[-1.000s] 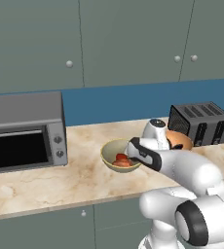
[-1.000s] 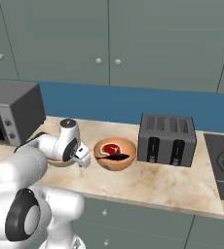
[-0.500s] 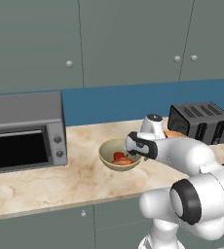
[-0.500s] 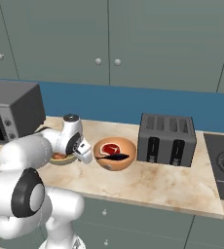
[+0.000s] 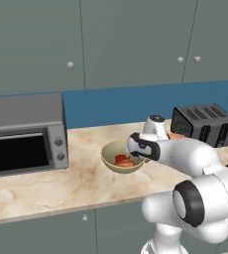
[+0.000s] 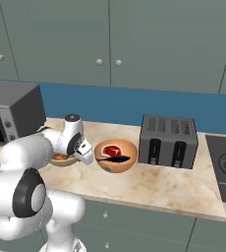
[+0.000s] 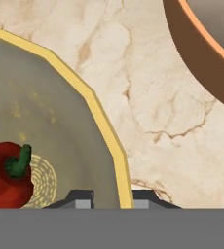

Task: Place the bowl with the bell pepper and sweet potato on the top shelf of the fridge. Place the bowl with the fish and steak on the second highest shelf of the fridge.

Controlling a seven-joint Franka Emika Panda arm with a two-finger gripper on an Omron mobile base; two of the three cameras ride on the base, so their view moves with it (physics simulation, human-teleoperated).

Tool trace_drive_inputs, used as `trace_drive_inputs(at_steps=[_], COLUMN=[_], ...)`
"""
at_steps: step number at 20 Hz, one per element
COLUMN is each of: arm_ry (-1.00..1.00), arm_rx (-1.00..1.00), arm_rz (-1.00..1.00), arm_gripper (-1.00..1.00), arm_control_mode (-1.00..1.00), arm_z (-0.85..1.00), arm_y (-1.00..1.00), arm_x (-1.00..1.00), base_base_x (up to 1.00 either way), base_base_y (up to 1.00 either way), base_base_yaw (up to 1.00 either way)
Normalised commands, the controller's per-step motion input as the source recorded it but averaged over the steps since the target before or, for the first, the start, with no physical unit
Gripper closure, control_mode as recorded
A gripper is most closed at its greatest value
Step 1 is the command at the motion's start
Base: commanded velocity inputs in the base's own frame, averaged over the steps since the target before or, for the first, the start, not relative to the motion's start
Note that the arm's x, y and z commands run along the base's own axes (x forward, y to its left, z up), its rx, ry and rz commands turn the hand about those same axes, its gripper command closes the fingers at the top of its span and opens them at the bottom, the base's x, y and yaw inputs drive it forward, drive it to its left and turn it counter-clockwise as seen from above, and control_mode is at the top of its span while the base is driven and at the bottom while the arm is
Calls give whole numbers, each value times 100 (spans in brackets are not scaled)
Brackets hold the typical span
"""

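Observation:
A pale bowl [image 5: 111, 158] with a yellow rim holds a red bell pepper [image 7: 7, 177] and an orange piece, and rests on the marble counter [image 5: 46, 186]. My gripper [image 7: 113, 198] is low over the bowl's right edge. One fingertip is inside the rim and one outside, and a small gap remains on the inner side, so it is open. From the base cameras the hand [image 5: 136, 148] [image 6: 84, 153] sits against that bowl [image 6: 60, 158]. To its right, the orange-brown bowl [image 6: 116, 156] [image 7: 201, 44] holds a red steak and a dark fish.
A black toaster [image 6: 169, 140] [image 5: 205, 124] stands right of the orange-brown bowl. A grey toaster oven [image 5: 22, 134] sits at the left of the counter. A stove top [image 6: 225, 167] lies at the far right. Closed grey cabinets hang above.
The hand has moved up slightly at the right rim of the yellow-rimmed bowl, and the arm's elbow has swung around. That bowl has shifted slightly; the orange-brown bowl stays where it was.

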Motion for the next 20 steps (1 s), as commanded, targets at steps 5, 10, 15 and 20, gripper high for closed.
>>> trace_drive_inputs(at_steps=[5,10,15,20], arm_ry=[-1,-12,-7,0], arm_rx=[0,0,2,8], arm_rz=[0,-3,-6,-8], arm_gripper=[100,100,100,100], arm_control_mode=[-100,-100,-100,-100], arm_z=[0,22,56,87], arm_y=[0,6,8,0], arm_x=[-4,-38,-64,-60], base_base_x=[0,0,0,0], base_base_y=[0,0,0,0], base_base_yaw=[0,0,0,0])
